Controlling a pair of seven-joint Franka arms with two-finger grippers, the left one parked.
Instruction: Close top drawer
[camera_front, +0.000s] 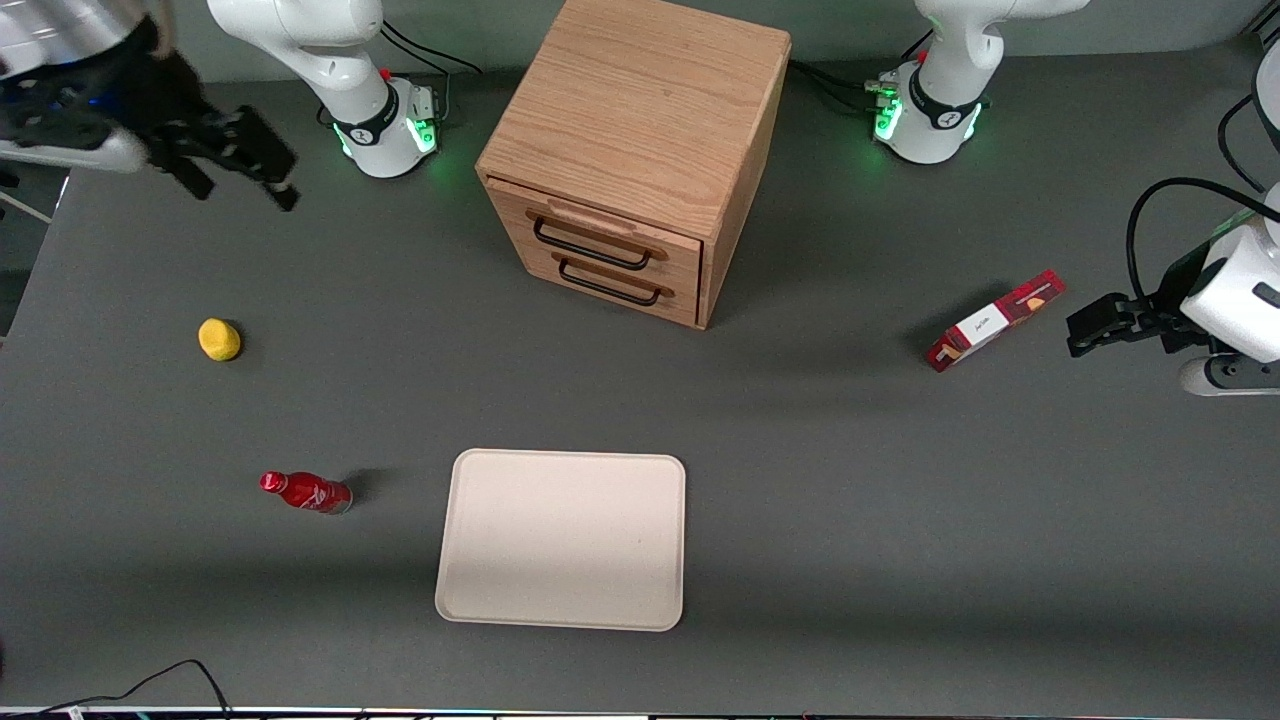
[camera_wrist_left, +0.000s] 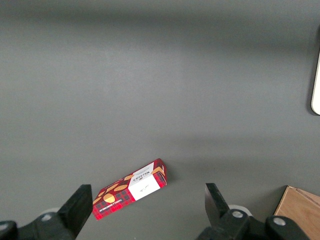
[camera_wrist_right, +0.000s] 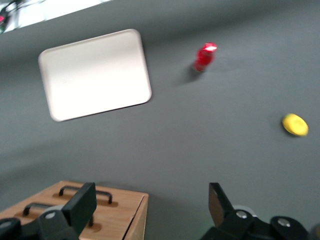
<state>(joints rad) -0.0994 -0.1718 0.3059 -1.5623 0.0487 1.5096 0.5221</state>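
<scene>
Your gripper (camera_front: 245, 160) hangs in the upper left of the front frame, high above the table (camera_front: 850, 480) and well apart from the cabinet (camera_front: 640, 130); its fingers (camera_wrist_right: 82, 205) stand spread wide with nothing between them.

You'll find the top drawer (camera_front: 600, 238) in the upper middle of the front frame, the upper of two fronts on the cabinet, its black handle (camera_front: 592, 252) under a wooden lip. It is flush with the cabinet face. Just below it sits the lower drawer (camera_front: 615, 285).

Lower middle of the frame, nearer the camera, lies a cream tray (camera_front: 562, 538). At lower left a red bottle (camera_front: 305, 492) stands upright, and above it, at mid left, a yellow lemon (camera_front: 219, 339). At mid right, toward the parked arm's end, a red box (camera_front: 992, 320) lies on the table.
</scene>
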